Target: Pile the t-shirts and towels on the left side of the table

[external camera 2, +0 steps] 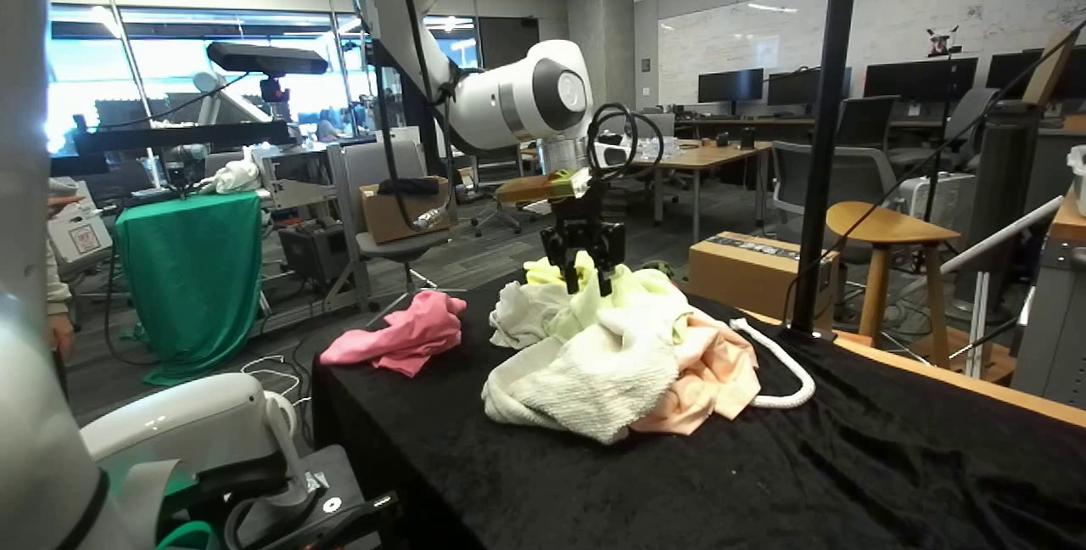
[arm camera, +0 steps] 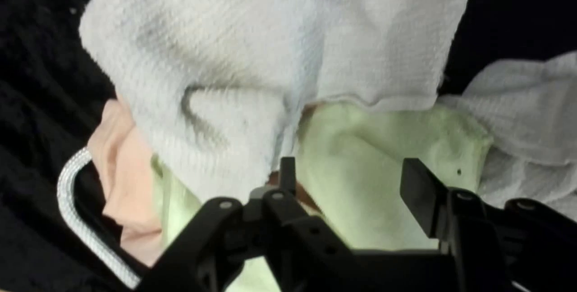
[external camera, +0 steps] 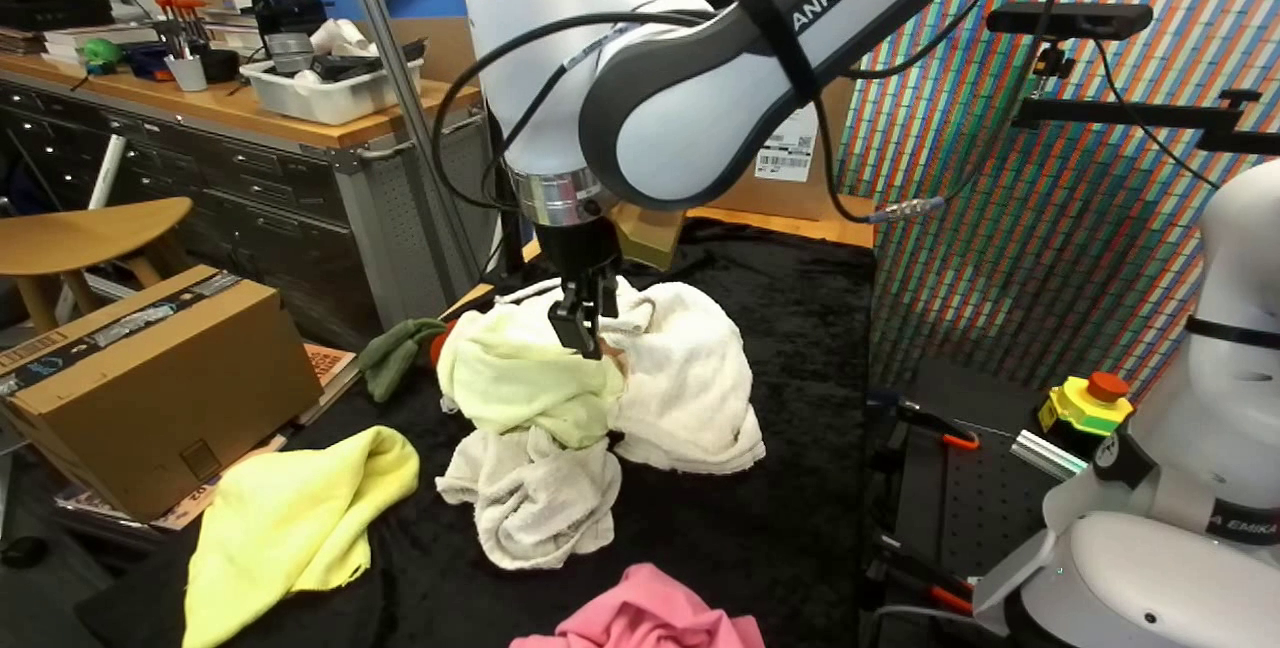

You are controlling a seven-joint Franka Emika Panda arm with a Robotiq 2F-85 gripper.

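1. Nearest, we see the black two-jawed end effector (arm camera: 350,179) pointing downward, its jaws clearly parted; nothing shows gripped between them, and we cannot tell whether its tips touch anything.
2. Directly below it, a soft pale yellow-green cloth (external camera: 530,378) lies partly under a thick cream-white towel (external camera 2: 594,380), which also covers part of a smooth peach-tan cloth (external camera 2: 717,372). These three lie piled together on the large matte black table (external camera 2: 848,482); we count them as done, though we cannot tell whose left the task means.
3. Just beside, a crumpled greyish-white towel (external camera: 545,500) touches the yellow-green cloth; we judge it only loosely joined, perhaps wanting a lift onto the others.
4. Farther out, a bright yellow soft cloth (external camera: 300,513) lies apart on the table, with bare black between it and the greyish-white towel. We take it as yet to be brought in.
5. Also apart, near the table's edge, a bunched pink cloth (external camera 2: 399,333) shows in both exterior views; we take it as the other one remaining, which puts the piling somewhat past halfway by count.
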